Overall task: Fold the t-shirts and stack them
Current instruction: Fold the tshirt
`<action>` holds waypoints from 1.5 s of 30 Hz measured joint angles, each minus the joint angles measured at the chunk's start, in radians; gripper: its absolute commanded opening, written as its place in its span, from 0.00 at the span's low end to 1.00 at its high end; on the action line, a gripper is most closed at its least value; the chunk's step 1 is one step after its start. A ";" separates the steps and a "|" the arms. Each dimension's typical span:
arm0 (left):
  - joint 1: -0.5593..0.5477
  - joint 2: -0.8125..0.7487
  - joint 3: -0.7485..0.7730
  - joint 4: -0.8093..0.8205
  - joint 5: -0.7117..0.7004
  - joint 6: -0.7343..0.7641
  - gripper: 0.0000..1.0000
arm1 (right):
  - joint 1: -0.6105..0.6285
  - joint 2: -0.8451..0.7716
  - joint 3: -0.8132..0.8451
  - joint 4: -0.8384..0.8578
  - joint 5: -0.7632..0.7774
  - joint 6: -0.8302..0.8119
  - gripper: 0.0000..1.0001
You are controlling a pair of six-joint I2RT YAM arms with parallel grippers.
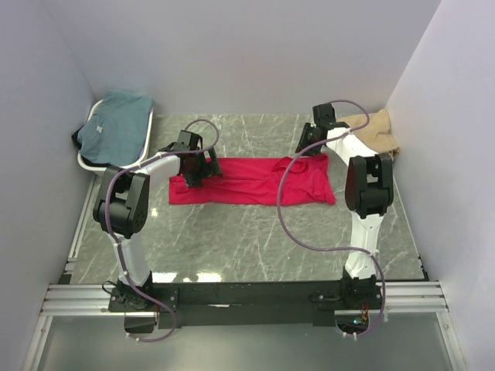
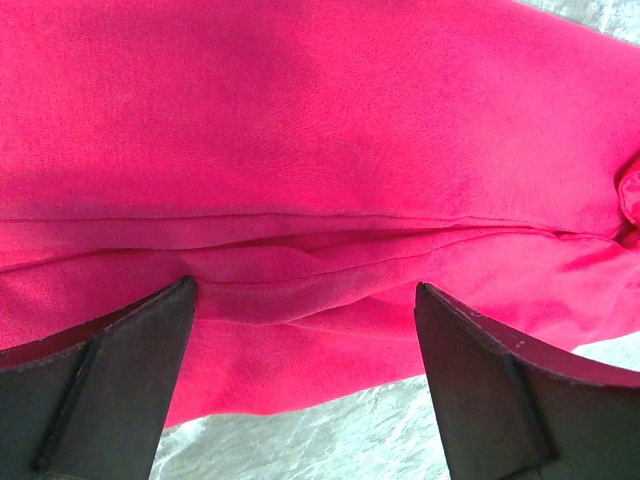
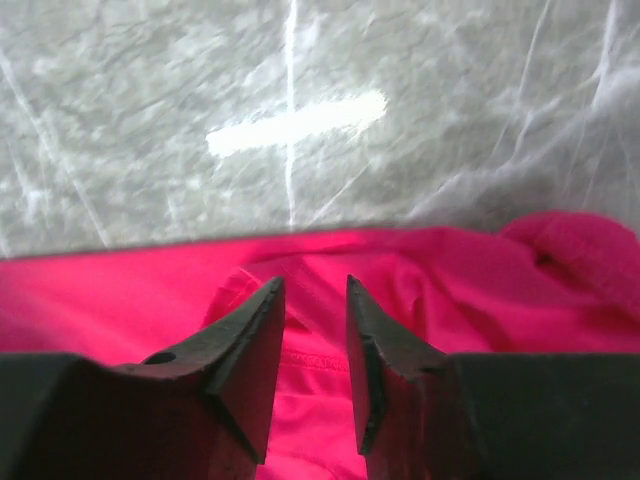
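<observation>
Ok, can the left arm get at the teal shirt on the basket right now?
Probably yes. The teal shirt lies uncovered on top of the white basket, not far from the left tool, which is open and holding nothing above the red shirt.

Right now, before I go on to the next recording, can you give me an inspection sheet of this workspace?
Surface: grey marbled table, bare in front of the arms.
Job's things: red shirt lying in a long folded strip mid-table; teal shirt heaped on the basket; beige shirt bunched in the far right corner.
Clutter: white basket at far left.
Grippers: left gripper wide open over the red shirt's folded edge; right gripper slightly parted over its other end, nothing pinched.
Cables: purple cables loop along both arms.
Surroundings: plain pale walls on three sides.
</observation>
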 measured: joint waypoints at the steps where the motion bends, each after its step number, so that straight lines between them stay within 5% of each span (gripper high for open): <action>1: 0.000 0.000 0.000 0.000 0.000 0.000 0.97 | -0.001 0.008 0.006 -0.001 0.003 -0.003 0.40; 11: 0.000 -0.001 0.000 0.004 0.008 0.003 0.99 | -0.016 -0.180 -0.180 -0.002 0.068 -0.014 0.46; 19: 0.000 0.001 0.012 0.005 0.005 0.025 0.98 | -0.019 -0.358 -0.375 0.035 -0.029 -0.035 0.46; 26: -0.002 0.010 0.063 -0.032 -0.091 0.026 0.99 | -0.021 -0.347 -0.527 0.042 -0.061 -0.032 0.47; 45: -0.005 -0.076 -0.104 -0.037 -0.275 0.021 1.00 | -0.124 -0.253 -0.504 0.065 -0.079 0.033 0.46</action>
